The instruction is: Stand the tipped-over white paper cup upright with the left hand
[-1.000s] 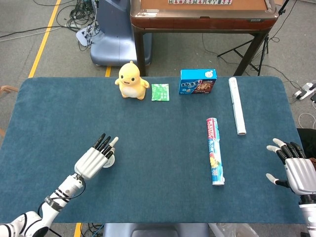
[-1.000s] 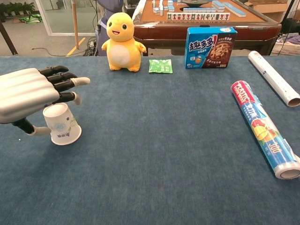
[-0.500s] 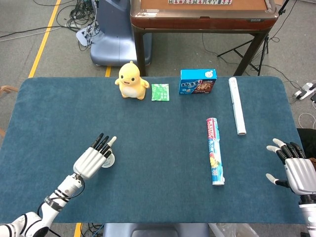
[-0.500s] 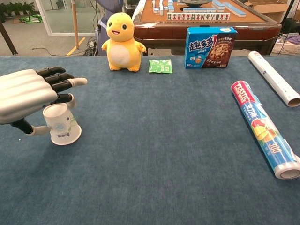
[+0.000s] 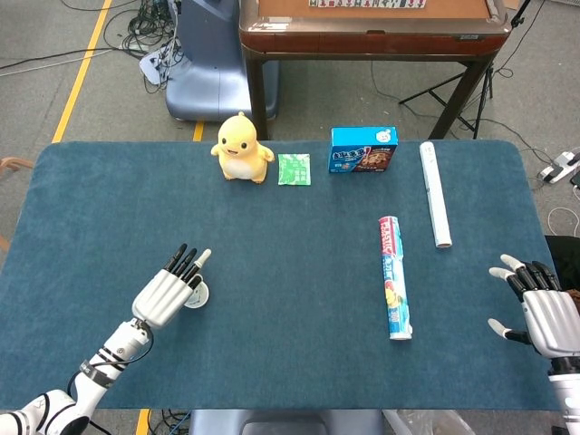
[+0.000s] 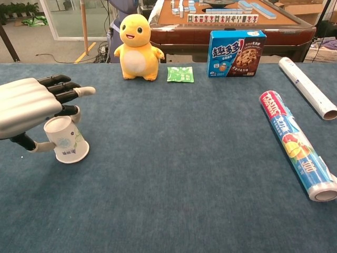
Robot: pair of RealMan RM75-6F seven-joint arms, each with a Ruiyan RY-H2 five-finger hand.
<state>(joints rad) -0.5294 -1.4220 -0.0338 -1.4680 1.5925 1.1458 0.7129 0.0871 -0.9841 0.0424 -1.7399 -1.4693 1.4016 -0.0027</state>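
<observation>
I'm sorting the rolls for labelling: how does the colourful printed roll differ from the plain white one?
The printed roll carries red, blue and yellow graphics; the white roll is plain. The printed roll looks thicker than the white roll, and it lies nearer the robot, while the white roll lies nearer the far edge. Both lie flat, lengthwise, on the table's right side.

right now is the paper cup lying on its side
No, the paper cup stands with its wide end on the table, slightly tilted, under the left hand.

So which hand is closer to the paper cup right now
Left. The left hand is right at the paper cup, fingers over it; the right hand is at the table's opposite edge.
</observation>
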